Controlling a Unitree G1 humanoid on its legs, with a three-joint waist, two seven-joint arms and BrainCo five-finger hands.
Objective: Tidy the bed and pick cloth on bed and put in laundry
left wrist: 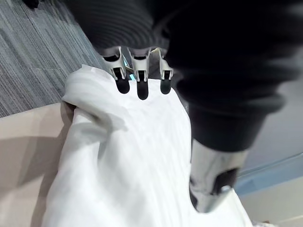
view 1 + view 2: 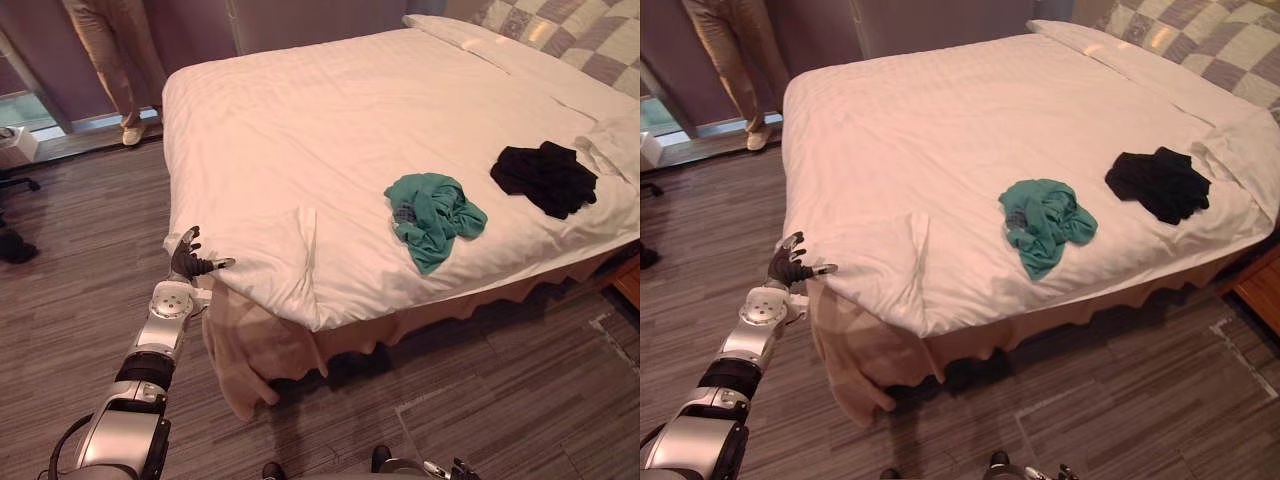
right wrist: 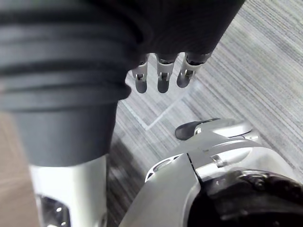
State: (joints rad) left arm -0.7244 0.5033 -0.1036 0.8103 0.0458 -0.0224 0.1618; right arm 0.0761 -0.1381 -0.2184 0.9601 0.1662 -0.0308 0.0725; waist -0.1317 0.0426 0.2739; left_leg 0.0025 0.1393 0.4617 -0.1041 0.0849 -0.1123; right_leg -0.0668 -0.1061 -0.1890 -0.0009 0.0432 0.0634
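White cotton of the duvet (image 2: 300, 130) meets my left hand (image 2: 190, 262) at its turned-back corner, fingers (image 1: 142, 90) straight and spread, clasping nothing; my right hand (image 3: 161, 78) hangs slack over the floor (image 3: 265, 56). Farther along the duvet lie the teal cloth (image 2: 435, 215) and, beyond it, the black cloth (image 2: 545, 177). Hauling this corner carelessly could drag both off the side.

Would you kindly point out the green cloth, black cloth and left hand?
green cloth (image 2: 435, 215), left eye view, bunched middle.
black cloth (image 2: 545, 178), left eye view, middle.
left hand (image 2: 188, 260), left eye view, back.
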